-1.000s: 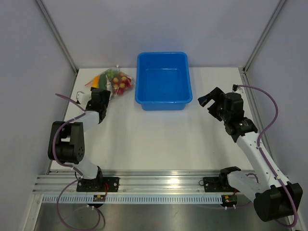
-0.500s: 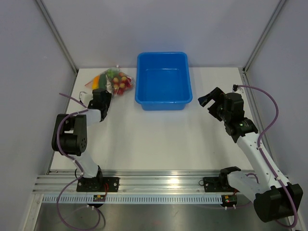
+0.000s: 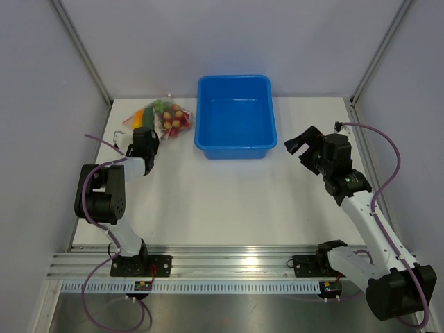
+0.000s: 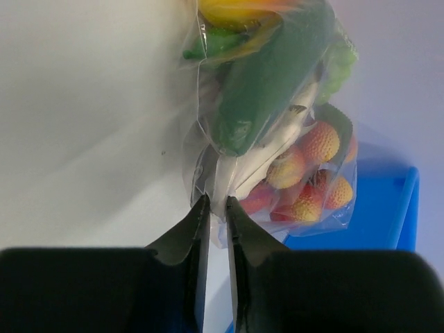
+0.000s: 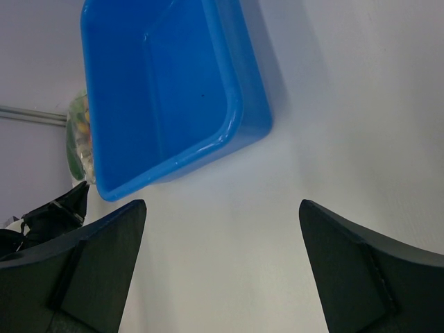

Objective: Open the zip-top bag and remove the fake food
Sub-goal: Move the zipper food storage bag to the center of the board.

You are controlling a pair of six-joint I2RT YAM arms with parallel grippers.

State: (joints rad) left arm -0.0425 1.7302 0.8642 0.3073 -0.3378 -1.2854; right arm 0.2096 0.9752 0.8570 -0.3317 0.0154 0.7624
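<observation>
Left gripper (image 4: pixel 216 201) seems pinched on the near edge of the zip-top bag (image 4: pixel 208 149); right gripper (image 5: pixel 222 205) gapes wide over open table (image 5: pixel 326 104) beside the blue tub (image 5: pixel 233 104).

White table (image 3: pixel 229 201), two things on it
A blue tub (image 3: pixel 236 118) is seen at upper centre; the zip-top bag (image 3: pixel 165 116) is laid just beside it at upper left.

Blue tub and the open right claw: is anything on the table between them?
Nothing. Only bare white table lies between the blue tub and the right gripper. The right wrist view shows it clearly.
</observation>
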